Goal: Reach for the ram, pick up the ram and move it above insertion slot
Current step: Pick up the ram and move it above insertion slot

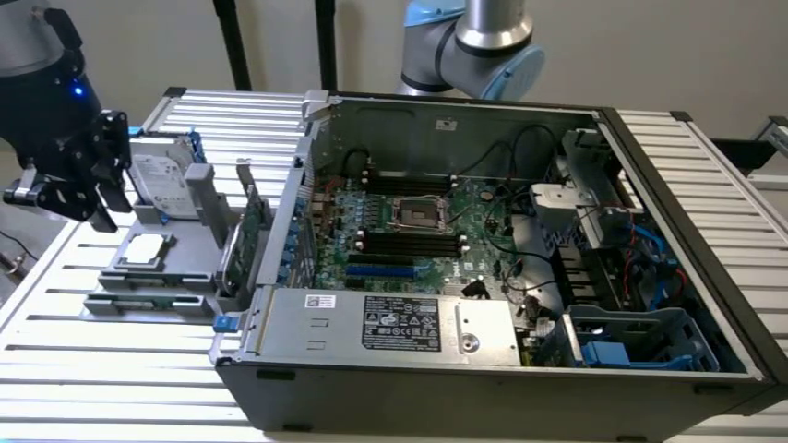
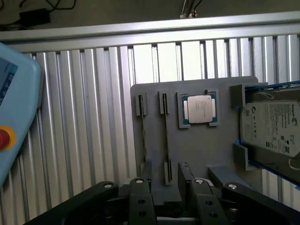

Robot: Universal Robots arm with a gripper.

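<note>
Downward the claw (image 2: 165,174) points, spread and empty, over the ram (image 2: 166,136) in its gray tray (image 2: 206,154).

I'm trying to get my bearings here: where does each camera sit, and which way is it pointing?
Exterior view: off the arm, raised, looking down at the open case and the tray; the gripper and an arm joint show.
Wrist view: on the wrist, looking down past the open gripper at the tray.
Both share the tray, CPU, hard drive and gripper.
</note>
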